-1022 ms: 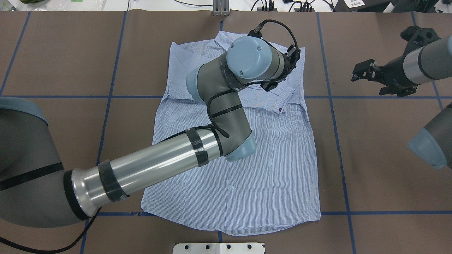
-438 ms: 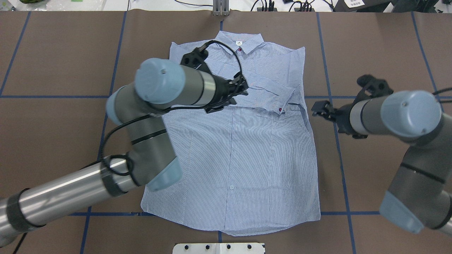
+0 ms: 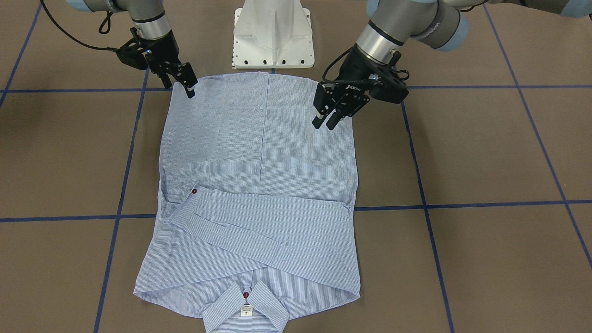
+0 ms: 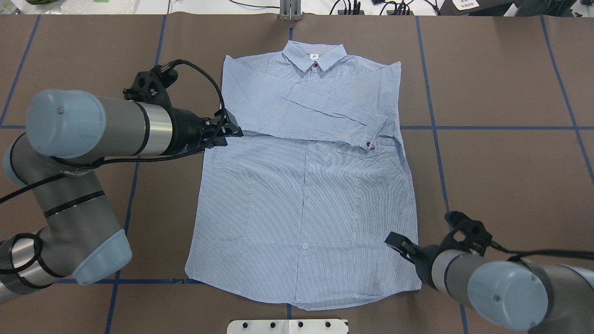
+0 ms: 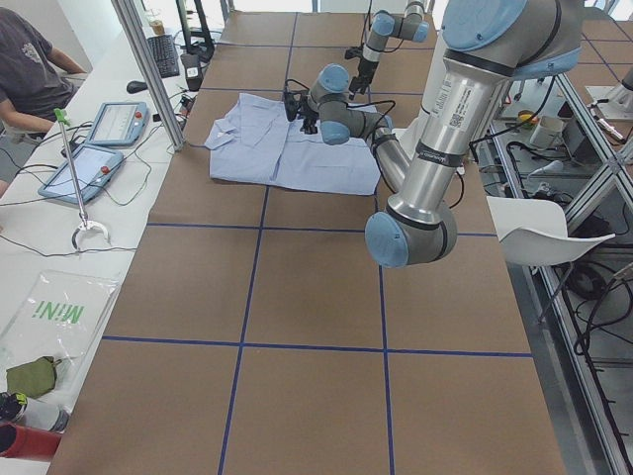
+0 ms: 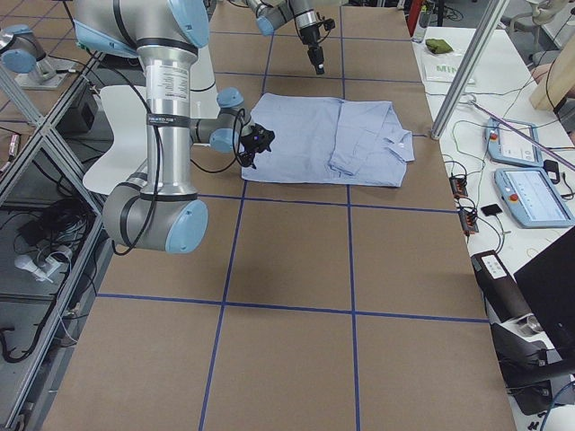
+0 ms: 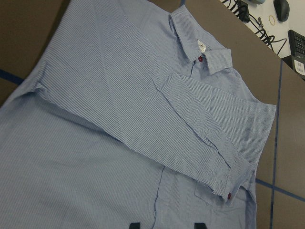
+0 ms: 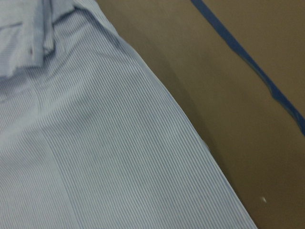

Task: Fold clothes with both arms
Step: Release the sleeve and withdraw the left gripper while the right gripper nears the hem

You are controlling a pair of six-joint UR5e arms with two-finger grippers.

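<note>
The light blue striped shirt (image 4: 306, 199) lies flat and face up in the middle of the brown worktop (image 4: 510, 185). Its collar (image 4: 315, 54) is at the far side from the robot and its hem is near the white pedestal base (image 3: 273, 37). One long sleeve (image 4: 325, 111) is folded across the chest, and its cuff with a dark red button (image 4: 369, 144) rests just above the chest pocket. The left gripper (image 4: 229, 130) hangs over the side edge of the shirt on the robot's left, about where the folded sleeve meets the body. Its jaws are apart and hold nothing, and the left wrist view shows the two fingertips (image 7: 135, 225) above the cloth. The right gripper (image 3: 187, 85) is low at the hem corner on the robot's right. Its jaws are wide open with no cloth between them, and I cannot tell if they touch the fabric. Blue tape lines (image 4: 431, 93) divide the worktop into squares around the shirt.
</note>
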